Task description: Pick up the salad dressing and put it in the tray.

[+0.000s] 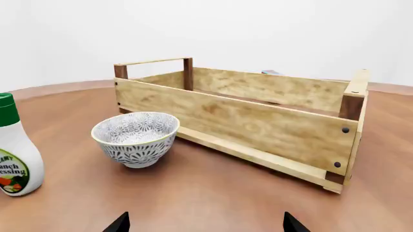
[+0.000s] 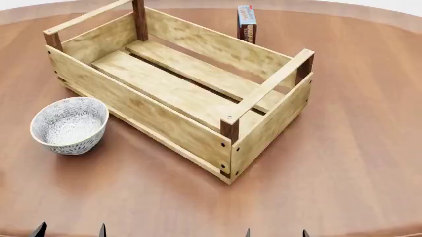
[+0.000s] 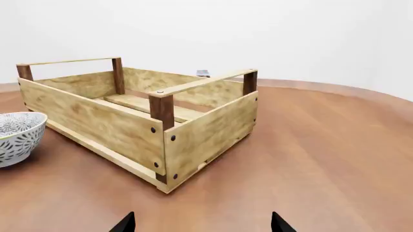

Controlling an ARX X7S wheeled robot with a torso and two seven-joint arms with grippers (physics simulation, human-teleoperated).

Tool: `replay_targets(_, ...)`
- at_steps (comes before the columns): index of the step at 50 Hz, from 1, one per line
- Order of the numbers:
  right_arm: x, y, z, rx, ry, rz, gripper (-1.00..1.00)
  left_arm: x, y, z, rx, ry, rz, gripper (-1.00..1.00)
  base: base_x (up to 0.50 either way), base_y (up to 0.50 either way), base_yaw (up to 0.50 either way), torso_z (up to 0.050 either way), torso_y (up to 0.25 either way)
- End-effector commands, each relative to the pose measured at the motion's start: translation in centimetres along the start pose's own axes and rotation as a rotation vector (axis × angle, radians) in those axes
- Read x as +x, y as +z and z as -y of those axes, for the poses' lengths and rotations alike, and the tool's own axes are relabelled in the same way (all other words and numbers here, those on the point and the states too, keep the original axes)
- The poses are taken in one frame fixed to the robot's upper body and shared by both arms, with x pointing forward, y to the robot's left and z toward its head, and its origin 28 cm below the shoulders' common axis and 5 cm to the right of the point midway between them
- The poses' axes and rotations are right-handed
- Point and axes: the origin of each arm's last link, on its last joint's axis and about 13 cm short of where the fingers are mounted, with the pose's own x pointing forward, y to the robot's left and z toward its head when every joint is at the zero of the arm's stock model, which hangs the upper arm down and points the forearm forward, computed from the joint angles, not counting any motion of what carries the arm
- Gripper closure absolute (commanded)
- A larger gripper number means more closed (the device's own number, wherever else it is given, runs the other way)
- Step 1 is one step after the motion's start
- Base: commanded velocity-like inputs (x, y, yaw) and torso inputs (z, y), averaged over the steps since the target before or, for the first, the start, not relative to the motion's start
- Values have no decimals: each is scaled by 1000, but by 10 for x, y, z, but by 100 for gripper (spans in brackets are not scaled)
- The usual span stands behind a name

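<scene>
Both tools low and apart, nothing held, bottle off to my left.

From my left wrist camera I see the salad dressing (image 1: 14,147) upright on the worktop (image 1: 213,193), near the patterned bowl (image 1: 135,137) but apart from it; the head view misses it. The tray (image 2: 173,86) sits slanted mid-worktop, bowl just beside its long wall, a small box (image 2: 246,22) behind it. My left tool (image 1: 205,224) and right tool (image 3: 203,223) show only spread fingertips.
</scene>
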Motion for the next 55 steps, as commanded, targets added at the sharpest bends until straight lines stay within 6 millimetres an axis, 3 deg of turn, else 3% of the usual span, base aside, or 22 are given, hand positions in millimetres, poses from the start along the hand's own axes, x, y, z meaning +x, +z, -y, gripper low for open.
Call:
replay_targets(1, 0, -1, -1, -4, 4, -3, -100, 0, 0, 0, 0, -2, 1, -100, 0, 0, 0, 0, 0)
replay_targets(26, -2, -1, -2, -8, 15, -2, -100, -2, -2, 0, 0, 2, -3, -100, 0, 0, 0, 0, 0)
replay_targets(55, -2, -2, -2, -14, 18, 2, -100, -1, -3, 0, 4, 0, -11, -100, 0, 500, 0, 0, 0)
